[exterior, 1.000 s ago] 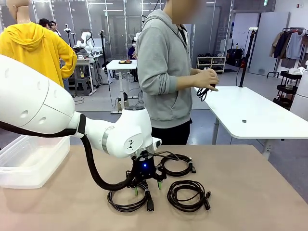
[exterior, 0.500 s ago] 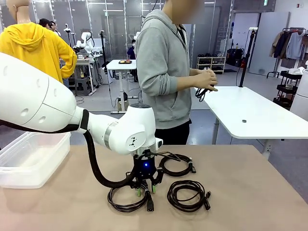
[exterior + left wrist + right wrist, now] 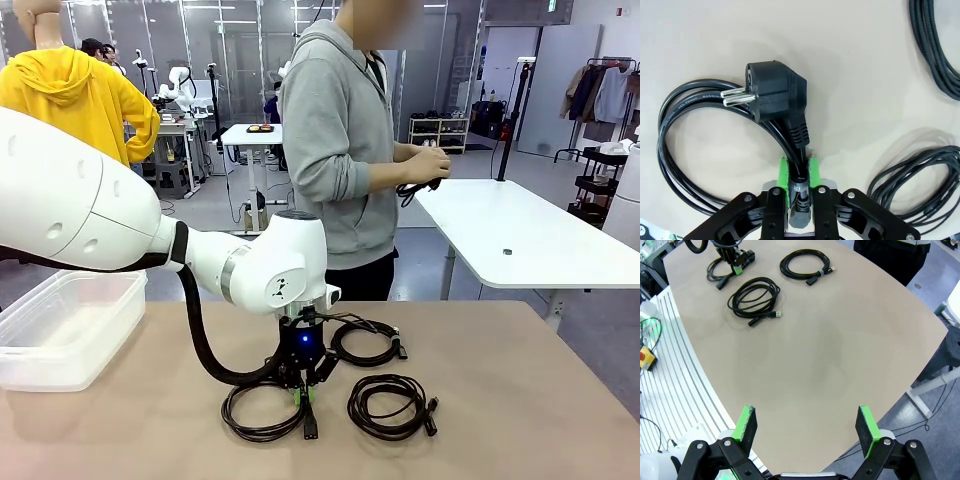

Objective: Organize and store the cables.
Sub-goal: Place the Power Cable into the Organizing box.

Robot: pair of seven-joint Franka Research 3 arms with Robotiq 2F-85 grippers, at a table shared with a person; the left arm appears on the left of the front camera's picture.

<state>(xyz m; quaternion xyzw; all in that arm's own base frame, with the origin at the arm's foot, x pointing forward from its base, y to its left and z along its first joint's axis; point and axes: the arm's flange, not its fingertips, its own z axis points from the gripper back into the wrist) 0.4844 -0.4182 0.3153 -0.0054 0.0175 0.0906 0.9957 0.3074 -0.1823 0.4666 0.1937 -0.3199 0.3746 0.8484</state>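
Three coiled black cables lie on the tan table (image 3: pixel 520 400): a power cable (image 3: pixel 260 420) at the front left, one (image 3: pixel 392 405) at the front right, one (image 3: pixel 365 343) behind. My left gripper (image 3: pixel 303 393) points straight down, shut on the power cable's strands (image 3: pixel 799 172) just behind its plug (image 3: pixel 772 92); its coil (image 3: pixel 670 150) loops off to one side. Two other coils (image 3: pixel 935 50) (image 3: pixel 915 185) lie apart from it. My right gripper (image 3: pixel 806 422) hangs open high above the table, nothing between its fingers. The person across the table holds another cable (image 3: pixel 415 190) in both hands.
A clear plastic bin (image 3: pixel 60 330) stands at the table's left edge. A white table (image 3: pixel 520 240) is behind, to the right of the person. In the right wrist view the three coils (image 3: pixel 754 297) lie far off, with bare tabletop (image 3: pixel 840 355) between.
My left gripper's fingers have closed onto the power cable beside its plug. The left arm's elbow shifted slightly right and up. The person's hands shifted a little with their cable.
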